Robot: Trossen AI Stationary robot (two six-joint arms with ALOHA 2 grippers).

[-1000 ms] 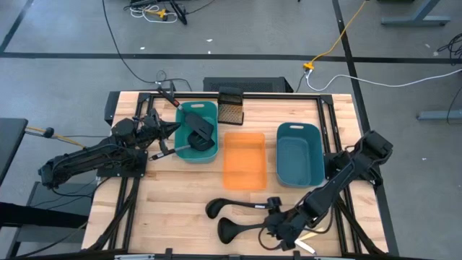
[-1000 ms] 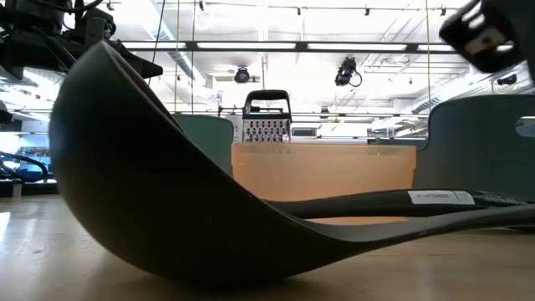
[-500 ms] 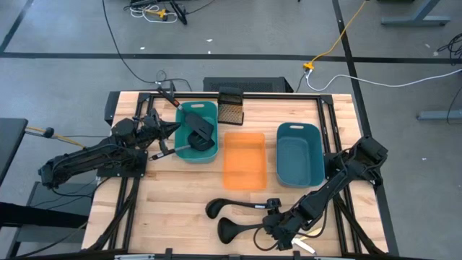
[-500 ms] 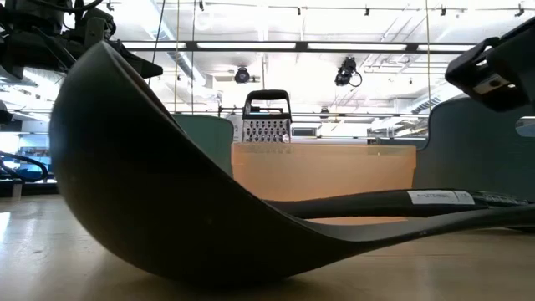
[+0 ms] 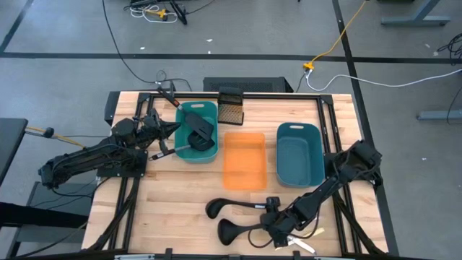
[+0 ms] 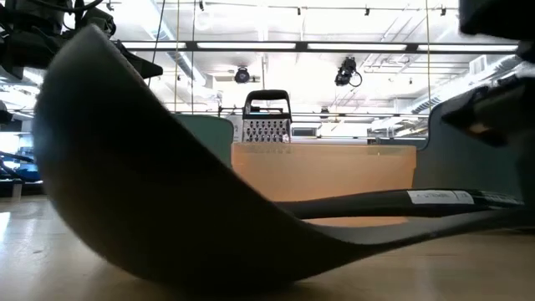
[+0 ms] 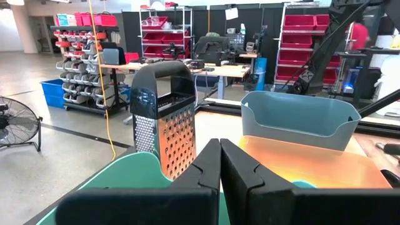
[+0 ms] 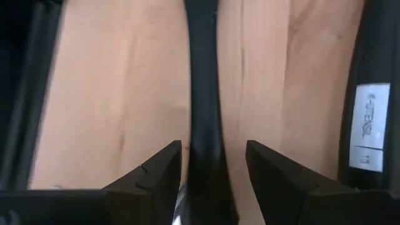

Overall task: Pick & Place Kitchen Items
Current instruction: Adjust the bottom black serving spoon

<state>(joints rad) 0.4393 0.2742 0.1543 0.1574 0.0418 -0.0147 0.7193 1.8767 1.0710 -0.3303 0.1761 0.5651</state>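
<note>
Low over the table's near edge, the right gripper reaches down with fingers spread astride a ladle handle lying on the wood. Meanwhile the left gripper, pressed together, waits by the teal tray.

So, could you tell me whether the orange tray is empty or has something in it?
Empty. In the high view the orange tray shows only its bare floor, with no utensil inside.
</note>
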